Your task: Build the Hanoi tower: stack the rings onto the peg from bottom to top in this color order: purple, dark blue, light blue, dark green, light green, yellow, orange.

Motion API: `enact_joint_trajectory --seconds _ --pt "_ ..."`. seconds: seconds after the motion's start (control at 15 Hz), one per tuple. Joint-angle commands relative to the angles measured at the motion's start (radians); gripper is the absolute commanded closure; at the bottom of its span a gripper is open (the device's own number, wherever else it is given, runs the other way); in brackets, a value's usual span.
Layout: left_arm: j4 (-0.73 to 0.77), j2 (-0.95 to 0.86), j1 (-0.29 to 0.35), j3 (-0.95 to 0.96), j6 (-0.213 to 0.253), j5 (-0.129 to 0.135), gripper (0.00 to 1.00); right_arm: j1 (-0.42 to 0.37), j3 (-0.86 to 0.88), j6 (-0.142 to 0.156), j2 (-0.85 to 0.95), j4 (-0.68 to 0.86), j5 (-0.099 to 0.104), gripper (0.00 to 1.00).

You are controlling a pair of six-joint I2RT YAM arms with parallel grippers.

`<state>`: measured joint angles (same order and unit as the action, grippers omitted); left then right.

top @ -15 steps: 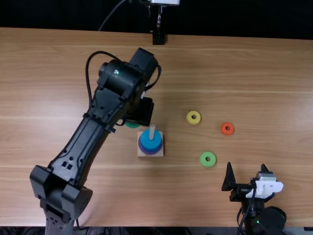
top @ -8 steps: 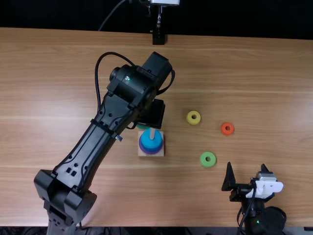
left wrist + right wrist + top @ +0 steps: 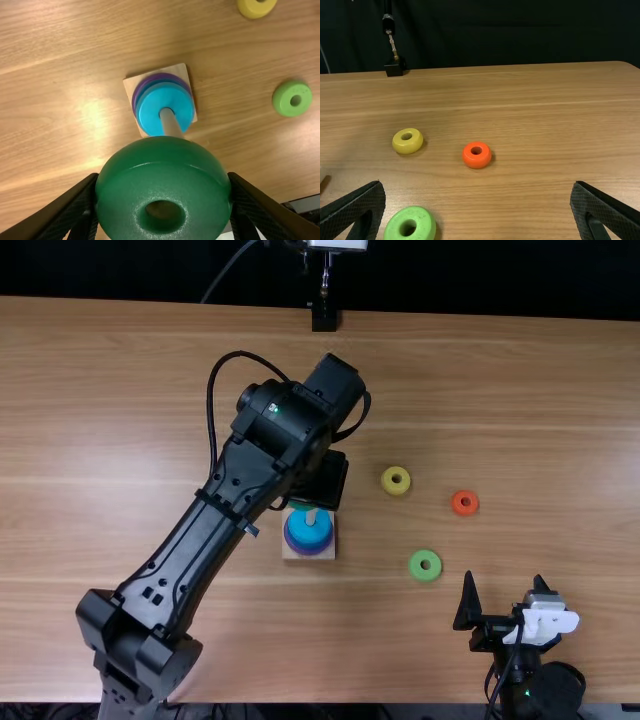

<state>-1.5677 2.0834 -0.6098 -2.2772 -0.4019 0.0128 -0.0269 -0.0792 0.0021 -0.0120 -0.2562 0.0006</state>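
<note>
In the top view my left gripper (image 3: 322,480) is just beyond the wooden base (image 3: 328,553). The left wrist view has my left gripper (image 3: 162,192) shut on the dark green ring (image 3: 162,157), held above the table close to the peg (image 3: 171,122), not around it. Around the peg lie the purple ring (image 3: 167,76), a dark blue ring and, on top, the light blue ring (image 3: 151,109). My right gripper (image 3: 503,577) stands open at the near right; in the right wrist view, nothing is between the fingers of the right gripper (image 3: 478,185).
The light green ring (image 3: 425,565), yellow ring (image 3: 395,480) and orange ring (image 3: 465,502) lie apart on the table (image 3: 180,330), right of the base. A small black stand (image 3: 324,317) is at the table's far edge. My left arm crosses the table's left part.
My left gripper has moved right and slightly nearer in the top view, carrying the dark green ring to the base's far side. The right arm has kept still.
</note>
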Motion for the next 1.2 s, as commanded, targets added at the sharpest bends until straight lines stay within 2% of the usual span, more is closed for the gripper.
enact_joint_trajectory --seconds 0.0,0.67,1.13 --pt "-0.001 -0.028 -0.01 -0.019 -0.031 0.006 1.0 -0.01 0.064 0.002 0.012 -0.069 0.009 0.0" --pt "0.007 0.017 -0.039 -0.013 -0.04 0.007 1.0 -0.01 0.064 0.002 0.012 -0.069 0.009 0.0" --pt "0.007 0.021 -0.025 0.012 -0.036 0.004 1.0 -0.01 0.064 0.002 0.012 -0.069 0.009 0.0"
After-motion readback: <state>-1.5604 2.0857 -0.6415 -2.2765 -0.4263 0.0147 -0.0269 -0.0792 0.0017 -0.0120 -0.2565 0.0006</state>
